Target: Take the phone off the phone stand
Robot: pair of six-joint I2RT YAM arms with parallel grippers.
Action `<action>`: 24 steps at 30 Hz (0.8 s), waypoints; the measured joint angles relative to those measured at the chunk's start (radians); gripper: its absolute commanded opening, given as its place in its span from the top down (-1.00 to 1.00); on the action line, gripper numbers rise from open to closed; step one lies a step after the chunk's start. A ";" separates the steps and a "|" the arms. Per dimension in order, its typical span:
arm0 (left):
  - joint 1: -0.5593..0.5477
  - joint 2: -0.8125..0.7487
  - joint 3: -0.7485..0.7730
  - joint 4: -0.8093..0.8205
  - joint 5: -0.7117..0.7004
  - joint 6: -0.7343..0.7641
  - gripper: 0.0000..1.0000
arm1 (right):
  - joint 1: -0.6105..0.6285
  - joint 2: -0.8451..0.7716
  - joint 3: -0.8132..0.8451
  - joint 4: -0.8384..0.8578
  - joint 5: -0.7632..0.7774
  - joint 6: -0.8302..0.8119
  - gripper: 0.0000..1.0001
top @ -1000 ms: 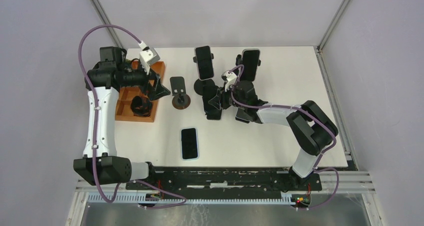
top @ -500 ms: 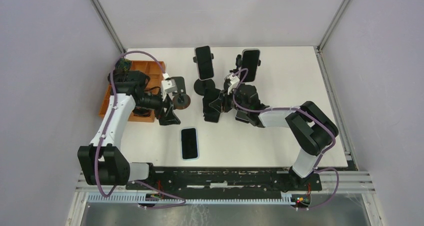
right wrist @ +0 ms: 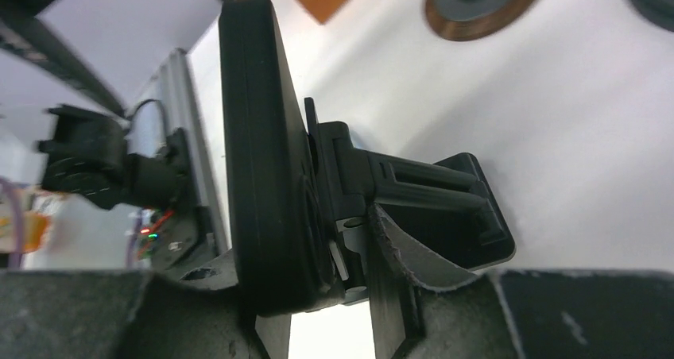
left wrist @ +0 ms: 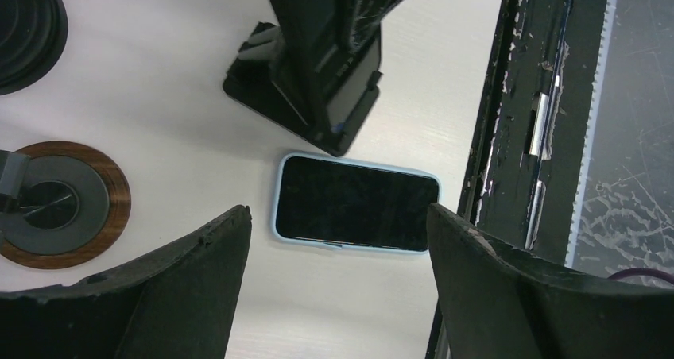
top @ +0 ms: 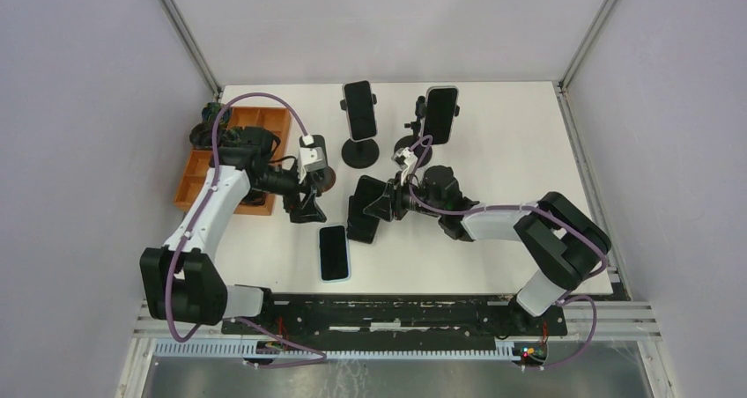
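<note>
right gripper [right wrist: 306,256] clamps phone [right wrist: 258,137] and stand [right wrist: 433,208]
long axis runs across its fingers [right wrist: 405,279]; left gripper [left wrist: 335,216] hangs open alongside.

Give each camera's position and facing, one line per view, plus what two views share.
Top external: overhead behind the robot, looking down at the table; both arms show.
Left wrist: looks down through open left hand at the blue-cased phone.
Right wrist: looks along right hand gripping mounted phone.
Shared: top also shows the blue-cased phone.
</note>
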 measured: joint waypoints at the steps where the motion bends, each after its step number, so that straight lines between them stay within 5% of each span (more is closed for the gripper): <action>1: -0.001 0.000 0.000 -0.002 0.000 0.005 -0.69 | 0.003 -0.008 -0.008 0.013 -0.023 0.020 1.00; 24: -0.016 -0.037 -0.008 -0.090 0.135 0.269 -0.63 | 0.023 -0.144 -0.067 0.433 -0.289 0.423 1.00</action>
